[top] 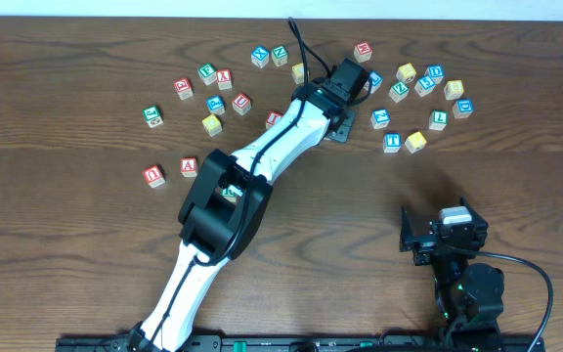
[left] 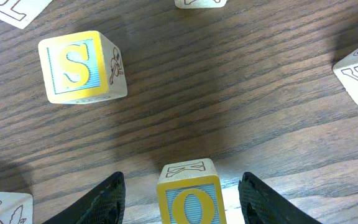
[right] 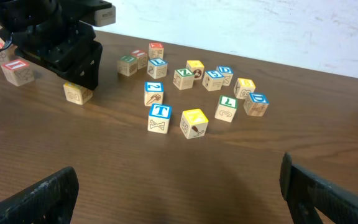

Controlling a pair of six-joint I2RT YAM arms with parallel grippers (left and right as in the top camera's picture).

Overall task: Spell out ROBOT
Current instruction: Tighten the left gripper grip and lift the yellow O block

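Observation:
In the left wrist view a wooden cube with a yellow O (left: 190, 196) on a blue-striped face stands on the table between my left gripper's (left: 182, 204) fingers. The fingers (left: 101, 202) are open, with a gap of bare wood on each side of the cube. Seen from overhead, the left gripper (top: 345, 86) hangs over the back middle of the table and hides that cube. A blue-lettered T cube (top: 391, 141) (right: 160, 117) and a plain yellow cube (top: 415, 142) (right: 194, 122) lie side by side to its right. My right gripper (right: 179, 199) (top: 420, 235) is wide open over bare table at the front right, holding nothing.
A yellow S cube (left: 79, 67) stands just ahead and left of the left gripper. Several letter cubes (top: 428, 83) are clustered at the back right, and others (top: 213, 103) are scattered at the back left, with red-lettered ones (top: 153, 175) nearer the front. The left arm (top: 233, 196) crosses the table's middle.

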